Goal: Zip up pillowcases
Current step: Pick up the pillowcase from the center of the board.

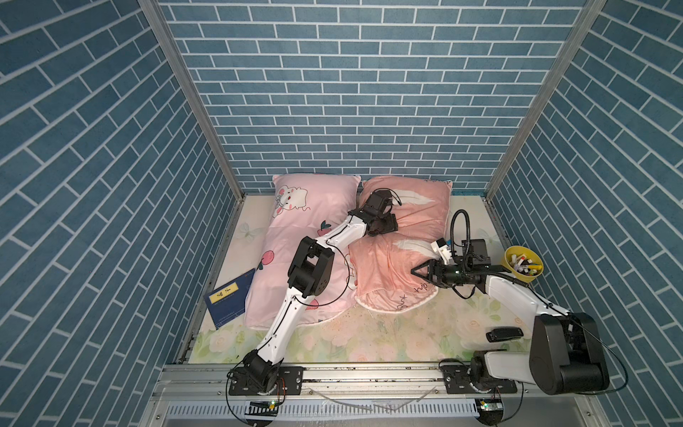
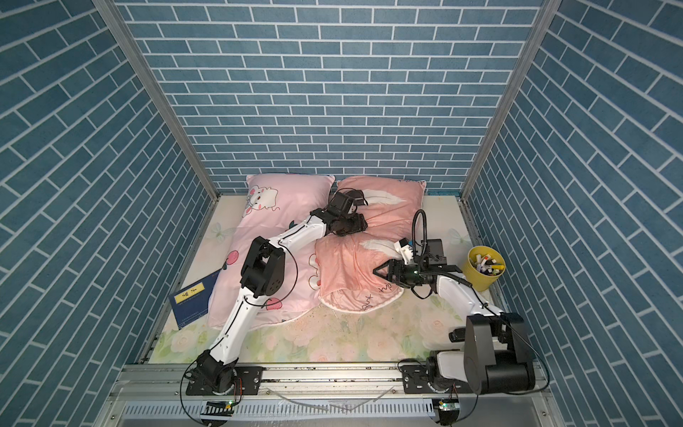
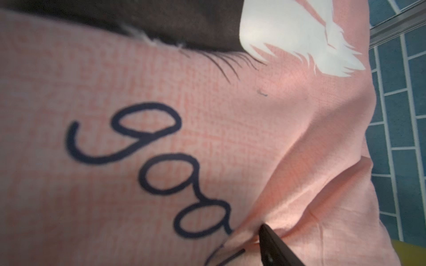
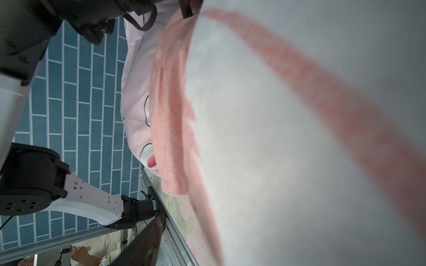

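Scene: floral sheet (image 1: pixel 369 344) inside blue brick walls; both cases lie at frame centre in both top views.
Pink case (image 1: pixel 295 229): centre-left, running from the back wall toward the lower frame. The cartoon animal is near its top, and the left arm crosses over its lower half.
Salmon case (image 1: pixel 417 222): just right of the pink case, touching it along the shared edge. Upper half plump, lower half crumpled, with a white border showing at the lower end.
Left gripper (image 1: pixel 375 230): down on the salmon case at its left-middle, in a dent in the fabric. In the top views the wrist body hides the fingers.
Left finger (image 3: pixel 274 246): lower right of the left wrist view. One black finger has its tip in a fold of salmon fabric beside the script (image 3: pixel 161 165). Its mate is out of frame, so I cannot tell whether the fingers are spread or pressed together.
Right gripper (image 1: pixel 415 271): at the right side of the salmon case's lower half, pointing toward frame left. I cannot tell whether it touches the fabric.
Right finger (image 4: pixel 145 241): bottom of the right wrist view, a single dark blurred finger. Salmon and white cloth fills the right of the frame. I cannot tell the finger state.
Book (image 1: pixel 231 297): blue, lower left, one corner under the pink case.
Cup (image 1: pixel 523 264): yellow, holds markers, at the right edge of the sheet.
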`<action>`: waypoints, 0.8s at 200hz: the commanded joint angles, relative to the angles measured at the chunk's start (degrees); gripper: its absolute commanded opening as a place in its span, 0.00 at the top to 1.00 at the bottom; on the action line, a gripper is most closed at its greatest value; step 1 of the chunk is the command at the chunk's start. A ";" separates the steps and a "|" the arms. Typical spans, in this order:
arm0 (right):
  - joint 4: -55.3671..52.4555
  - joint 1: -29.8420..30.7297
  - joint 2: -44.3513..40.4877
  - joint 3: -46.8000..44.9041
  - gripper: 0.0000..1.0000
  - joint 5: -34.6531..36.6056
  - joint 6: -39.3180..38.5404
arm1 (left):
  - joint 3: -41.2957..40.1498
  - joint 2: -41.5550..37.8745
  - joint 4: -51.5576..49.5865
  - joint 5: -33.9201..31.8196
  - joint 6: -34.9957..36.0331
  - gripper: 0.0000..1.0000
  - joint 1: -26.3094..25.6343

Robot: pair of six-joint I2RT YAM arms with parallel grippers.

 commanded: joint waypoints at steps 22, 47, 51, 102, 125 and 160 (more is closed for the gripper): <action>-13.98 0.30 -7.28 2.46 0.31 13.67 -2.55 | 0.25 5.26 -1.92 -9.22 1.69 0.29 6.33; -18.91 -0.94 -8.14 6.57 0.30 20.29 -6.90 | 0.01 5.41 -2.00 -8.72 1.65 0.30 6.88; -20.05 -0.95 -7.81 7.37 0.28 21.36 -7.70 | -0.08 5.43 -2.01 -8.67 1.61 0.30 6.93; -18.46 -4.90 -2.20 12.63 0.05 19.77 -16.34 | -0.63 5.08 -1.48 -7.75 1.60 0.30 7.34; -11.31 -4.88 3.99 13.89 0.04 9.87 -17.32 | -0.82 4.69 -1.03 -7.36 1.61 0.30 7.41; -6.24 -3.58 10.58 14.67 0.04 1.99 -16.19 | -0.63 4.40 -1.39 -7.32 1.60 0.30 7.44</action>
